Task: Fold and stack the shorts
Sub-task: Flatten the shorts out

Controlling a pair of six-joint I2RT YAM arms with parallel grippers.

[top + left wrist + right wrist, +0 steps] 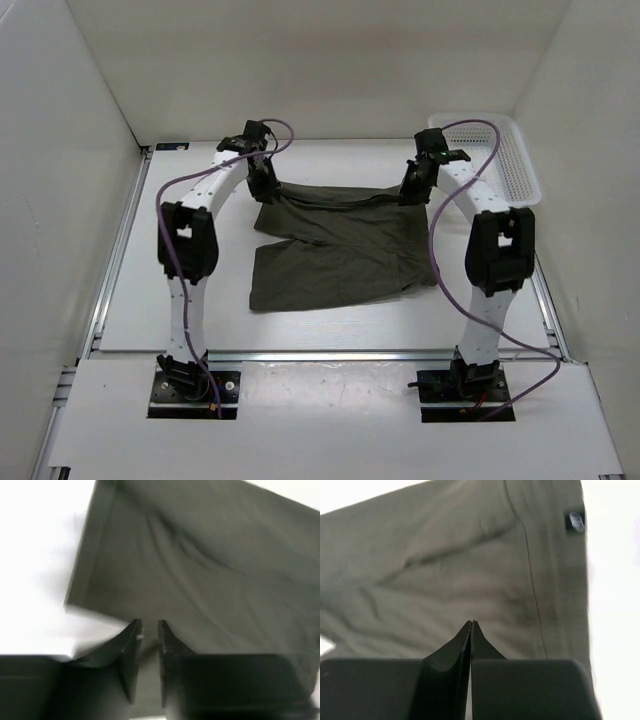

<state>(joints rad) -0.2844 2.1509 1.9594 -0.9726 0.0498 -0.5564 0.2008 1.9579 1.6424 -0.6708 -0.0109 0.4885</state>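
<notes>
Shorts (335, 250) on table (330, 330), left pincer (149, 624) and right pincer (472, 624) above the shorts, white basket (522, 160) far right

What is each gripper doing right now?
Left gripper: opening above the shorts.
Right gripper: closed; whether it holds the shorts cannot be told.

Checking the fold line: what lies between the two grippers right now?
In the top view, only the far edge of the shorts runs between the left gripper and the right gripper. Nothing else sits in that stretch.

The shorts (340, 250) are dark olive-green; the basket (517, 160) and table (330, 325) white.
</notes>
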